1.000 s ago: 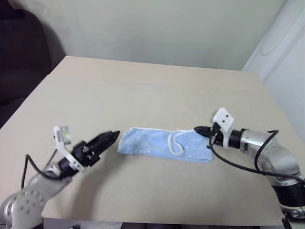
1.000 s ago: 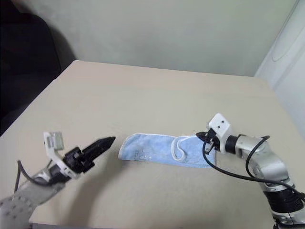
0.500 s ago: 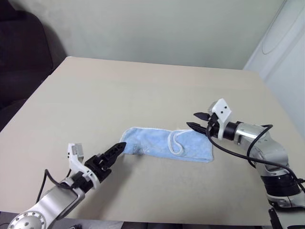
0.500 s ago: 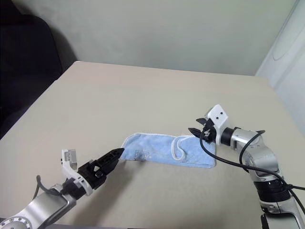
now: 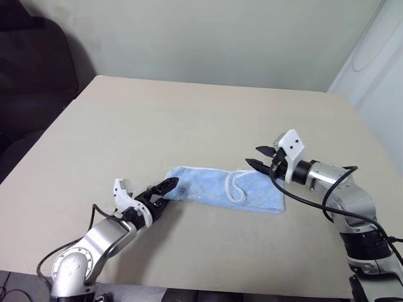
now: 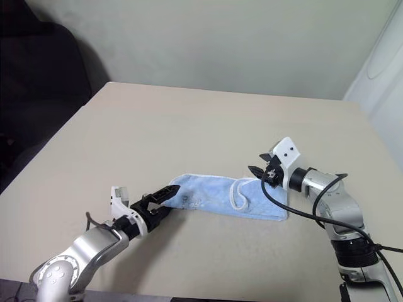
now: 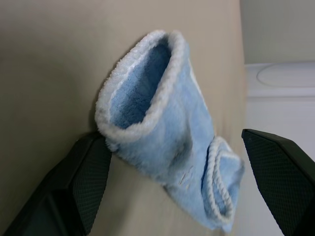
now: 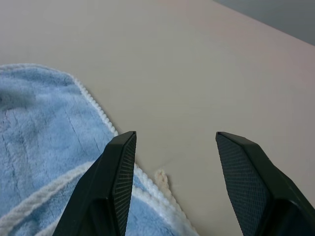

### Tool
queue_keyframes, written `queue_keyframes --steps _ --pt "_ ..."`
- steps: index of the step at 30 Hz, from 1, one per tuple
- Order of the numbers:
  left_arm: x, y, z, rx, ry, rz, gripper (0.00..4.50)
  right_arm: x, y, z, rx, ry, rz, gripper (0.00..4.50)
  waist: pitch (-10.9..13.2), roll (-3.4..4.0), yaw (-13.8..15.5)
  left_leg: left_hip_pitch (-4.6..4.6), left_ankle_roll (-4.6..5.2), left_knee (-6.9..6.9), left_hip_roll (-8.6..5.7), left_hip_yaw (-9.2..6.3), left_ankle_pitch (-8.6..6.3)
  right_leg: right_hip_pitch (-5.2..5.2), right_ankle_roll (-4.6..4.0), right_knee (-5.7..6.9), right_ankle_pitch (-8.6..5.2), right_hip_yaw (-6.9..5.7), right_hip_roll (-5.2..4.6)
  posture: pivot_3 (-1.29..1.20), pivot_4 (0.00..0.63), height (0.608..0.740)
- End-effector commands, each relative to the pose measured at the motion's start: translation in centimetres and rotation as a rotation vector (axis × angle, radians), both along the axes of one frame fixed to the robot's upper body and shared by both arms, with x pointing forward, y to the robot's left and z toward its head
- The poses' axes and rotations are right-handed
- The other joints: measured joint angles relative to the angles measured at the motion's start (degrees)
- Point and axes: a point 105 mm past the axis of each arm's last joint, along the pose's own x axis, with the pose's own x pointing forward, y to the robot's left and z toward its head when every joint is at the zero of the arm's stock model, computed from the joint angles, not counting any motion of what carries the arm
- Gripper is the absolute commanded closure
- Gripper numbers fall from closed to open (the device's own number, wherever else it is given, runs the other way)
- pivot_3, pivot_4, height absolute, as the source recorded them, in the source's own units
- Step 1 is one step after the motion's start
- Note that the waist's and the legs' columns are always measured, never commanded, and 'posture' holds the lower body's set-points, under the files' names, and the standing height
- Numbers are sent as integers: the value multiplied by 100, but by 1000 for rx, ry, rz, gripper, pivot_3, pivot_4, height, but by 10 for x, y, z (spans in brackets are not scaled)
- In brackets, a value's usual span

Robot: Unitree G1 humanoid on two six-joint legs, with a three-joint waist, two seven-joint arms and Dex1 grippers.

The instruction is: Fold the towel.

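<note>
**Left claw at the towel's end, right claw let go**

Left to right across the beige tabletop [image 5: 189, 119]. I had the left gripper [image 5: 165, 187] low at the left end of the small light-blue terry towel with white stitched edging [image 5: 217, 189]. Its jaws stood wide, one black finger [image 7: 86, 179] touching the rolled hem, the other well apart; nothing held. The towel lay near the table's middle as a long, narrow band, already doubled lengthwise by the look of it, with a loop of white edging curling up toward its right half. The right gripper [image 5: 259, 157] hovered just above the towel's right end, jaws partly spread and empty.

My reading: the first fold was down and the second, end to end, was in hand. Next move called for closing the left jaws on both layers of that hem, then carrying it rightward.

Nothing else on the table. The right claw sat over the landing spot and would want clearing.
</note>
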Motion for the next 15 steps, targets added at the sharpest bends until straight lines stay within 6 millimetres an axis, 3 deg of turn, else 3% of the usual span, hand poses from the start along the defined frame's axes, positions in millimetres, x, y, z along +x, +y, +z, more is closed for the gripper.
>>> queue_keyframes --steps 1,12,15 --pt "10 3 -8 26 22 34 375 0 -5 16 9 -69 -26 1769 1 1 10 -3 1 0 -5 -4 0 1 15 0 -12 1 -5 0 150 740" --pt "11 -1 14 44 -93 0 4336 -3 -9 19 14 -76 -47 1769 8 -16 5 -11 -7 -3 -15 -2 4 11 -32 1 16 -9 2 0 150 740" --pt "10 -3 24 62 -156 -28 4471 -4 -12 18 16 -74 -58 1769 15 -25 5 -12 0 -2 -16 -4 8 11 -30 0 15 -7 1 0 150 740"
